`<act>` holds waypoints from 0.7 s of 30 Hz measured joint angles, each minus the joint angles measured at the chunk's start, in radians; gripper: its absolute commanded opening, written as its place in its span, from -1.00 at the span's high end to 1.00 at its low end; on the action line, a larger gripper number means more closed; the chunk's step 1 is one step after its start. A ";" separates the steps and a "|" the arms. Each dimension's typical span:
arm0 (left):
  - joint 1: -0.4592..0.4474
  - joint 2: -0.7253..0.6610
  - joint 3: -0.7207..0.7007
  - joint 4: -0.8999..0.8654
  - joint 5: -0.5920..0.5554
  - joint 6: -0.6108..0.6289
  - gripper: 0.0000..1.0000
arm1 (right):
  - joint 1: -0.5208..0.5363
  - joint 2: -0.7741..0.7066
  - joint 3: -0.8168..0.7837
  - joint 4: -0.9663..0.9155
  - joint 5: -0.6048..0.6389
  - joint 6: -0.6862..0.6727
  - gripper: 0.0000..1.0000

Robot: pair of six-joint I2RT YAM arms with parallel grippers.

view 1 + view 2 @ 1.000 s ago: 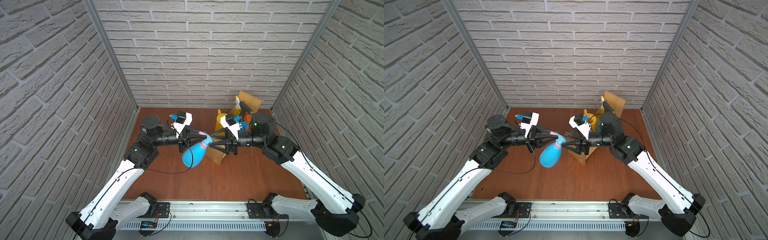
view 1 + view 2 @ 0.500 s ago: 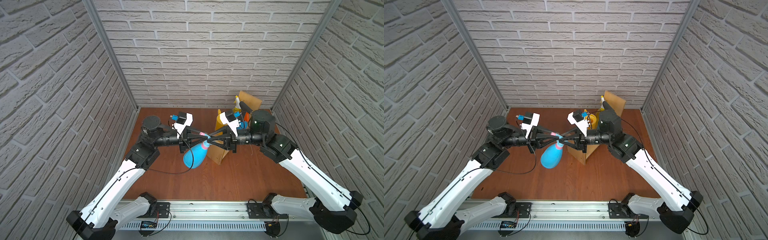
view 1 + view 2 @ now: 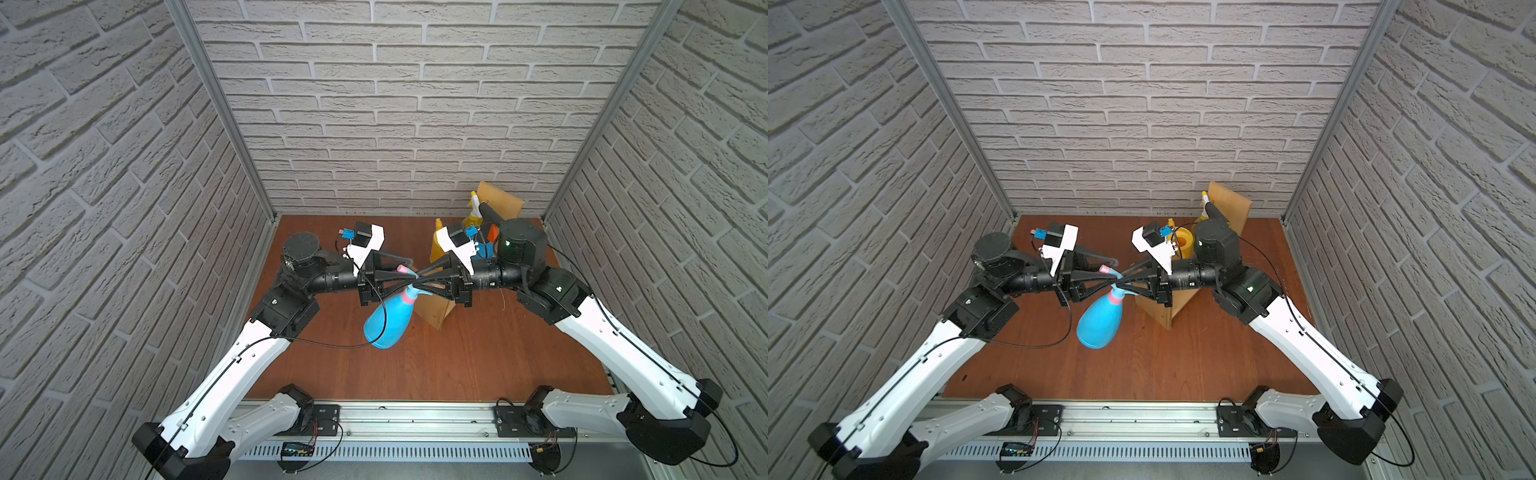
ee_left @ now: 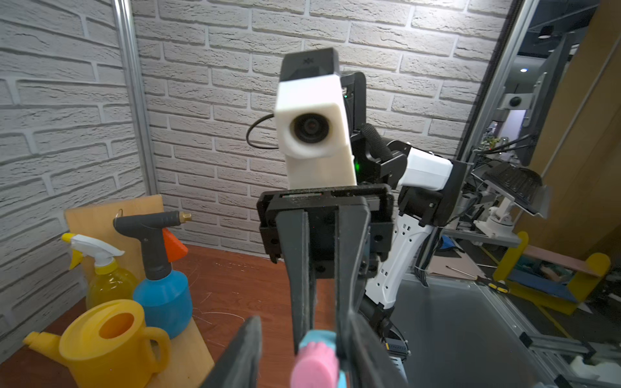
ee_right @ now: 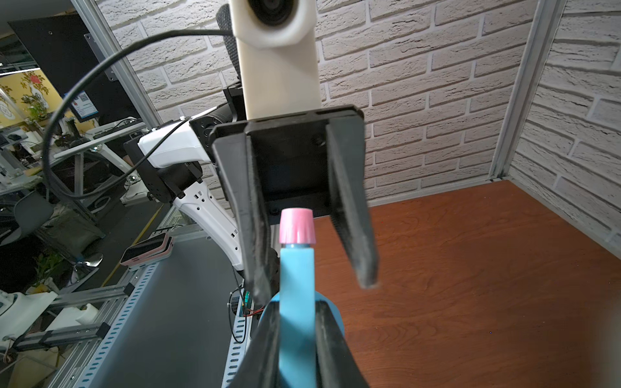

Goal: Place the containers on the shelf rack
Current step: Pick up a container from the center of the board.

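In both top views the arms meet tip to tip above the table [image 3: 478,365]. The right claw [image 3: 419,277] is pinched shut on the head of the blue bottle [image 3: 388,324], whose body slants down toward the front, just beside the near end of the rack [image 3: 434,311]. The left claw [image 3: 409,272] stands partly open around the pink nozzle [image 3: 402,269], gripping nothing. The rack runs back toward the right rear corner. On it the can [image 3: 435,249], sprayer [image 3: 491,233] and yellow bottle [image 3: 471,214] show only in part behind the right arm.

In the left wrist view the right claw [image 4: 322,341] faces the camera, its fingers [image 4: 300,285] closed on the blue head just behind the nozzle [image 4: 314,368]. The left claw's own fingers [image 4: 242,356] spread to either side. The can [image 4: 111,339], sprayer [image 4: 163,302] and yellow bottle [image 4: 107,282] stand upright in a row on the rack [image 4: 100,215], the yellow bottle nearest its end panel.

In the right wrist view the right claw [image 5: 297,310] clamps the blue bottle [image 5: 297,268] from both sides. Ahead, the left claw [image 5: 314,289] has its fingers [image 5: 349,218] well apart, with the nozzle [image 5: 296,225] between them, touching neither
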 measured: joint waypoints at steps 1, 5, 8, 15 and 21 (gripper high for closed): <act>0.000 -0.002 -0.005 0.008 -0.015 -0.005 -0.79 | 0.001 -0.002 -0.001 -0.002 0.007 -0.001 0.93; 0.000 -0.026 -0.019 0.044 -0.089 -0.023 -0.93 | 0.000 -0.040 -0.033 -0.002 0.064 -0.005 0.93; 0.000 -0.087 -0.043 0.081 -0.216 -0.029 -0.96 | 0.000 -0.098 -0.079 0.000 0.128 -0.005 0.93; -0.002 -0.300 -0.179 0.130 -0.704 -0.099 -0.97 | -0.003 -0.269 -0.138 -0.011 0.356 -0.003 0.93; 0.009 -0.325 -0.348 0.087 -1.000 -0.306 -0.97 | -0.006 -0.330 -0.076 -0.061 0.539 -0.002 0.93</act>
